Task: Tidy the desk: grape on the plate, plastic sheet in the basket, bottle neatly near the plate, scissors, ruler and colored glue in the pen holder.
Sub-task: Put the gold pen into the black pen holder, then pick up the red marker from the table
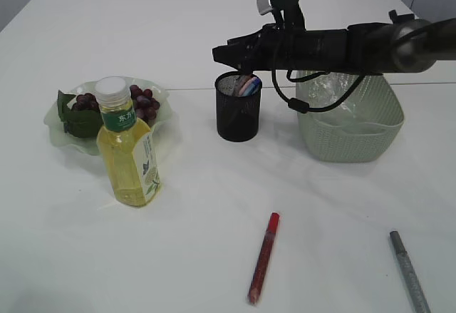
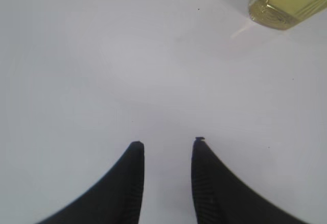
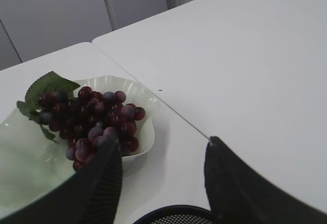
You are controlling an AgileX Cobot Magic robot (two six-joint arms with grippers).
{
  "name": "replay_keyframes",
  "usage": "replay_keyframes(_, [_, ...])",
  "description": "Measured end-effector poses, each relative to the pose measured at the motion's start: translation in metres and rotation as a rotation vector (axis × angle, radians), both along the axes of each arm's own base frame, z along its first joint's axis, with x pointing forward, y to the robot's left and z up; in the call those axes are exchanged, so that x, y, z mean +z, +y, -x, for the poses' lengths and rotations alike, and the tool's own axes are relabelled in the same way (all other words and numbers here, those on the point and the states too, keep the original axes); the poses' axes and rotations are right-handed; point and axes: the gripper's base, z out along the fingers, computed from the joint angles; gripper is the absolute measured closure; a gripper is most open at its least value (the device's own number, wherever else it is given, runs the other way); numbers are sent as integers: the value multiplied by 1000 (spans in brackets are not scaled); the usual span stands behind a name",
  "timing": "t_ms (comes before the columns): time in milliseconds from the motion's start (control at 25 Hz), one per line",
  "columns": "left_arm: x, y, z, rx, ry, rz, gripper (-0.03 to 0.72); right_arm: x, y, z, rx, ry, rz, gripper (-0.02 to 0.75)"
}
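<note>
Right arm hovering over the pen holder [image 1: 239, 106], jaws apart and empty.
Grapes [image 3: 97, 122] are lying on the plate [image 3: 143, 101], items are standing in the pen holder, plastic is sitting in the basket [image 1: 353, 138]; the bottle [image 1: 128, 149] is standing beside the plate, the left jaws hanging parted, empty.

Bright, even light; soft shadows, slightly blurry close-ups.

Right arm [image 1: 335, 42] stretched leftward, both jaws parted.
</note>
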Motion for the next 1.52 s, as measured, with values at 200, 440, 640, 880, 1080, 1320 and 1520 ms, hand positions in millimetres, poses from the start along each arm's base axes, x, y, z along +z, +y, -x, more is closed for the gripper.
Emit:
replay_keyframes(200, [0,0,0,0,0,0,449,28,-5,1,-85,53,14,346])
replay_keyframes(440, [0,0,0,0,0,0,449,94,-16,32,-102,187,176,345])
replay_keyframes(640, [0,0,1,1,9,-1,449,138,-23,71,-102,344,307,374])
replay_keyframes(880, [-1,0,1,2,14,0,449,145,-18,118,-144,531,511,377])
replay_keyframes(1080, [-1,-1,3,7,34,10,449,117,-1,162,-175,726,602,379])
replay_keyframes(1320, [-1,-1,3,9,37,17,449,66,31,209,-278,1030,597,379])
replay_keyframes(1520, [-1,-1,3,9,38,20,449,40,40,225,-512,1183,508,379])
